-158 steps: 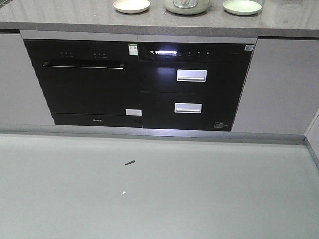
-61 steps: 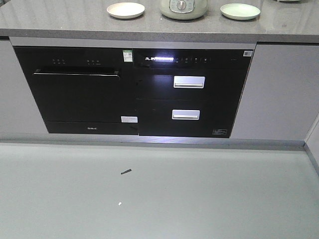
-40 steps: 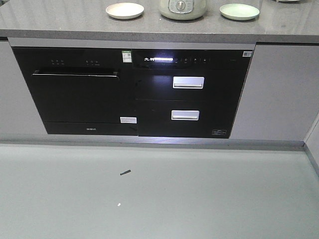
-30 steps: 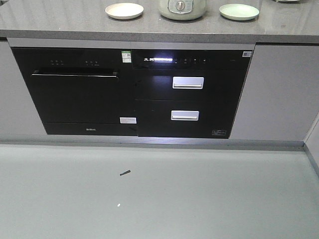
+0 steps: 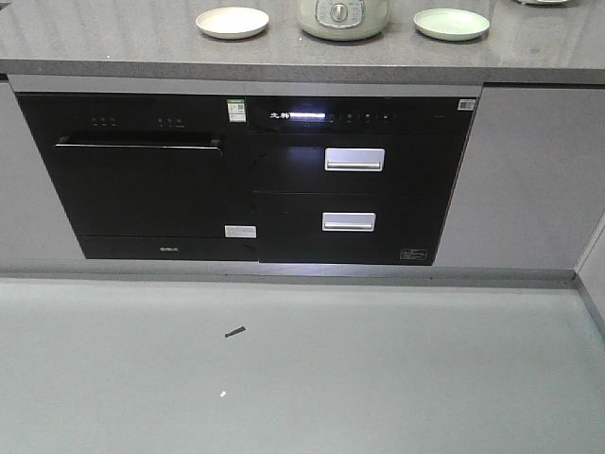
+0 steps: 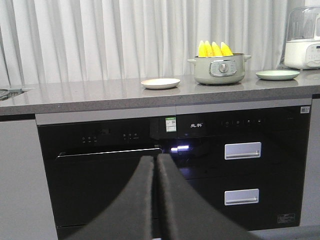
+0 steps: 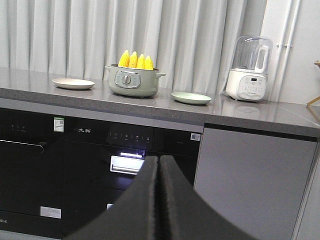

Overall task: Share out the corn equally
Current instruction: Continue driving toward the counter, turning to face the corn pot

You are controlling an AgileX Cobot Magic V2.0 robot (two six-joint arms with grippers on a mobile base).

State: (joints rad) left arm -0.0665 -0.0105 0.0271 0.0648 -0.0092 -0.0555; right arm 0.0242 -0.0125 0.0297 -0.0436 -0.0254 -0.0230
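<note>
Several yellow corn (image 6: pixel 214 49) cobs stand upright, tips up, in a pale green pot (image 6: pixel 219 71) on the grey counter; the same corn (image 7: pixel 135 60) and pot (image 7: pixel 132 82) show in the right wrist view. A cream plate (image 6: pixel 160 83) lies left of the pot and a green plate (image 6: pixel 277 75) to its right. My left gripper (image 6: pixel 155 160) is shut and empty, in front of the counter and a little higher than its top. My right gripper (image 7: pixel 159 161) is likewise shut with nothing in it. In the front view only the pot's (image 5: pixel 344 17) lower part shows, with the corn cut off.
Black built-in appliances (image 5: pixel 246 175) with two silver drawer handles (image 5: pixel 354 160) fill the cabinet front under the counter (image 5: pixel 284 57). A white blender (image 7: pixel 248 70) stands at the counter's right. Grey floor (image 5: pixel 302 369) lies ahead, with a small dark scrap (image 5: pixel 234 332).
The counter and appliances have slid lower and grown slightly in the front view, as the base rolled closer. Neither gripper shows in the earlier frames.
</note>
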